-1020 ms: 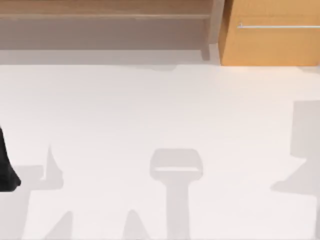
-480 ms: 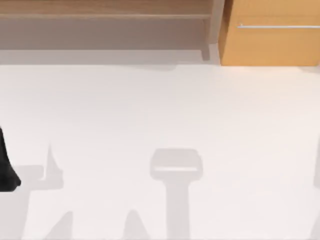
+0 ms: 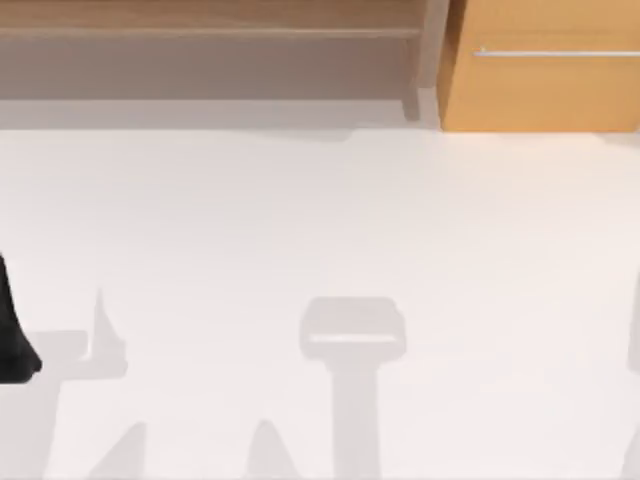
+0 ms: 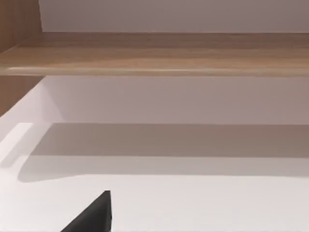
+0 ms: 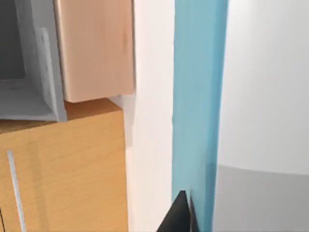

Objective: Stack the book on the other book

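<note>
In the right wrist view a blue book (image 5: 198, 96) stands on edge, its pale page block (image 5: 153, 121) beside the blue cover. My right gripper (image 5: 186, 217) is shut on it, one dark fingertip (image 5: 177, 215) lying against the cover. The other book is out of view. At the table's left edge a black part of my left arm (image 3: 12, 335) stays parked. My left gripper (image 4: 94, 217) hangs above the white tabletop and faces the wooden shelf.
A white table (image 3: 320, 230) spans the top view, marked by grey shadows (image 3: 352, 335). A low wooden shelf (image 3: 210, 30) runs along the back. An orange-brown cabinet (image 3: 545, 80) with a metal handle (image 3: 555, 52) stands at the back right.
The rectangular shadow at the table's right edge has slid off to the right, leaving a thin sliver. The left arm has not moved.
</note>
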### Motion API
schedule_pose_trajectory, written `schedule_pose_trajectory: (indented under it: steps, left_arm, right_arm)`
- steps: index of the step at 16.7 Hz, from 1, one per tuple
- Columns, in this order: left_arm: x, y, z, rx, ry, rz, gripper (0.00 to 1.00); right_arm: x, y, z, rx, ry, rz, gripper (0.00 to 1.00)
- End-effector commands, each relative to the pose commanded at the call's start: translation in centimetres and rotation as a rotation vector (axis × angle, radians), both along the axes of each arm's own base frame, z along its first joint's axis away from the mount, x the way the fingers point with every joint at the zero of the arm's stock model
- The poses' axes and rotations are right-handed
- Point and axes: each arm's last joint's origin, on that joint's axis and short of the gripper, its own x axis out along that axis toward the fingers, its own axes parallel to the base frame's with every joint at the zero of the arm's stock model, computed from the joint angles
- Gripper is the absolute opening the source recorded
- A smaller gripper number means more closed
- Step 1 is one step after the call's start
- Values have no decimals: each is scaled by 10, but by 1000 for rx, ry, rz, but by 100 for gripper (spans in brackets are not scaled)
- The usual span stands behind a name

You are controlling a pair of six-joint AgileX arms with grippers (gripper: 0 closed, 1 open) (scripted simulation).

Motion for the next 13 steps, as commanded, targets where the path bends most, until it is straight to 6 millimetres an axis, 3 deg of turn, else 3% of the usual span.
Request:
schedule_pose_trajectory:
  steps: [2,13]
  left_arm:
    - [0,0,0,0,0,0,100]
    - [0,0,0,0,0,0,100]
  right_arm:
    - [0,0,0,0,0,0,0]
    - [0,0,0,0,0,0,83]
